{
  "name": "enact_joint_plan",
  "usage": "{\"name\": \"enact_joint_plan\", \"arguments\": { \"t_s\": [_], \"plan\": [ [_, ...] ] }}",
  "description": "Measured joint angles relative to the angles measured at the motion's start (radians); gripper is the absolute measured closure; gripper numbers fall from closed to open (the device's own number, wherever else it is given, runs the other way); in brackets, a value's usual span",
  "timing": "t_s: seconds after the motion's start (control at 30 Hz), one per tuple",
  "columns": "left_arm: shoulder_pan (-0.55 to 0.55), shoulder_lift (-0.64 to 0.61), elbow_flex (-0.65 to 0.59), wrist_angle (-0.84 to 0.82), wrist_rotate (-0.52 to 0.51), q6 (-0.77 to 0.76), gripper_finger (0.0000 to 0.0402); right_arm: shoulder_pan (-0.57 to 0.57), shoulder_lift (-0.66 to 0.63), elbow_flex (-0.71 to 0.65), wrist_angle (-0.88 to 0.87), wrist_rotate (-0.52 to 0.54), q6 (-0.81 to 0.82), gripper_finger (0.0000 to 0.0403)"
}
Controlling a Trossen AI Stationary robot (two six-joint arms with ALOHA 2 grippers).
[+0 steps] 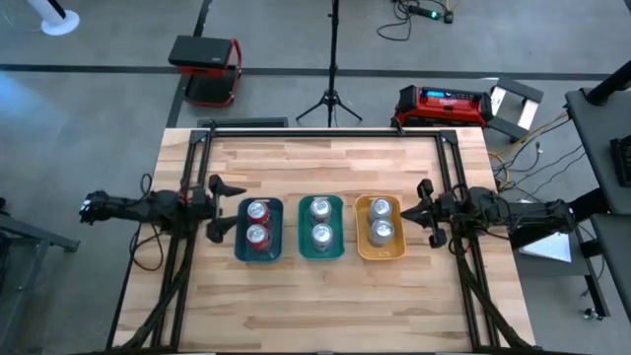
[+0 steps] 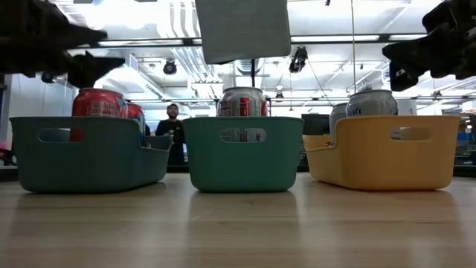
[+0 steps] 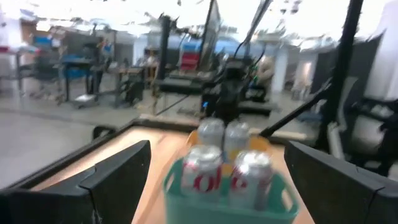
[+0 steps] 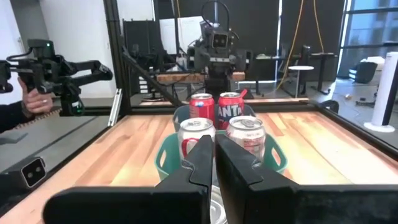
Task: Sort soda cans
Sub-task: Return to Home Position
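All six soda cans (image 1: 320,234) sit in trays, so the arms only need to go home now. They should lift away slowly and not bump a tray wall.

The left gripper (image 1: 225,211) is open and holds nothing, just beside the blue tray (image 1: 242,243). The right gripper (image 1: 422,210) is closed and empty, just beside the orange tray (image 1: 359,243).

On the worktop (image 1: 296,306), the blue tray holds two red cans (image 1: 258,211). The green tray (image 1: 304,243) holds two silver cans with red letters (image 1: 320,208). The orange tray holds two pale silver cans (image 1: 380,209).

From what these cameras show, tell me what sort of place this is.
Probably a robotics lab: a wooden table inside a black frame, a tripod on the grey floor behind it, and another robot arm beside the table.
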Motion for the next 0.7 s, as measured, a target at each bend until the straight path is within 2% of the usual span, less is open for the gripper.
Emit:
{"name": "enact_joint_plan", "arguments": {
  "t_s": [0.13,0.3,0.47,0.7],
  "plan": [
    [0.055,0.0,-0.006,-0.047,0.035,0.0,0.0047,0.0,-0.001,0.009,-0.001,-0.001,-0.002,0.039],
    [0.071,0.0,-0.006,-0.101,0.183,-0.023,0.0047,0.0,0.0,0.001,-0.017,-0.003,-0.008,0.039],
    [0.071,0.0,-0.006,-0.1,0.188,0.014,0.0047,0.0,-0.003,0.0,0.032,-0.004,-0.047,0.039],
    [0.071,0.0,-0.007,-0.09,0.189,0.028,0.0047,0.0,0.0,0.0,-0.008,0.015,-0.041,0.039]
  ]
}}
